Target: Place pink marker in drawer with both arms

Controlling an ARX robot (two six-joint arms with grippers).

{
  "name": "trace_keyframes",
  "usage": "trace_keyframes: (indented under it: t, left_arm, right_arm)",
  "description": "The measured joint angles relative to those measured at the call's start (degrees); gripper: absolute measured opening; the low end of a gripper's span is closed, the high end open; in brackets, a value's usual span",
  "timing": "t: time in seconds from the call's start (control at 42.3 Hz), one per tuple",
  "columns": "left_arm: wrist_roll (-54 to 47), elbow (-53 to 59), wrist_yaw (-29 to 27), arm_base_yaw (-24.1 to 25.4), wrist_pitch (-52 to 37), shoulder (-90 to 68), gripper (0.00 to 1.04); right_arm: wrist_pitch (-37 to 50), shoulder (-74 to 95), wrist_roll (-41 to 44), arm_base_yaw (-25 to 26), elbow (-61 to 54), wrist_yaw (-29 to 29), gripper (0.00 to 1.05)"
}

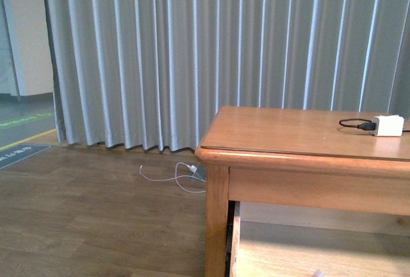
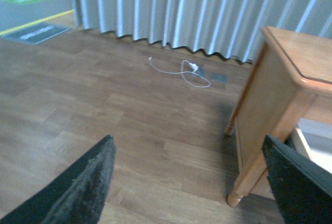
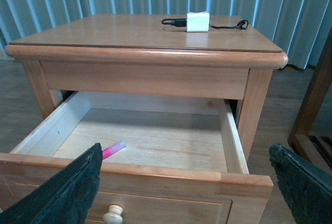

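In the right wrist view the drawer stands pulled out from the wooden table, with its pale interior showing. The pink marker lies inside on the drawer floor, close behind the front panel and left of centre. The round knob shows on the front panel. My right gripper is open and empty, its fingers spread on either side of the drawer front. My left gripper is open and empty above the floor beside the table leg. In the front view the open drawer shows below the table top; neither arm is seen there.
A white charger with a black cable lies on the table top and also shows in the front view. A white cable lies on the wooden floor near the grey curtain. Another wooden piece of furniture stands beside the table.
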State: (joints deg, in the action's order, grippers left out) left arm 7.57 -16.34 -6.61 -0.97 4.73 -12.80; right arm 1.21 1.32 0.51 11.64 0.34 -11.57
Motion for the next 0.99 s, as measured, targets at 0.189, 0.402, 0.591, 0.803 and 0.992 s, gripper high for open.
trace_keyframes:
  t: [0.189,0.402,0.591,0.803,0.992]
  left_arm:
    - [-6.1,5.7,6.5,0.7,-2.0,4.4,0.49]
    - [-7.0,9.4,6.4,0.8,-3.3,7.0,0.04]
    - [-7.1,11.5,6.4,0.8,-3.7,8.5,0.04]
    - [-7.1,13.0,6.4,0.8,-4.0,9.8,0.04]
    - [-7.2,15.0,6.5,0.8,-4.3,12.1,0.04]
  right_arm:
    - [0.0,0.0,0.0,0.0,0.0,0.0,0.96]
    - [0.0,0.0,0.0,0.0,0.0,0.0,0.96]
    - [0.0,0.0,0.0,0.0,0.0,0.0,0.96]
    - [0.0,0.0,0.0,0.0,0.0,0.0,0.96]
    - [0.0,0.0,0.0,0.0,0.0,0.0,0.96]
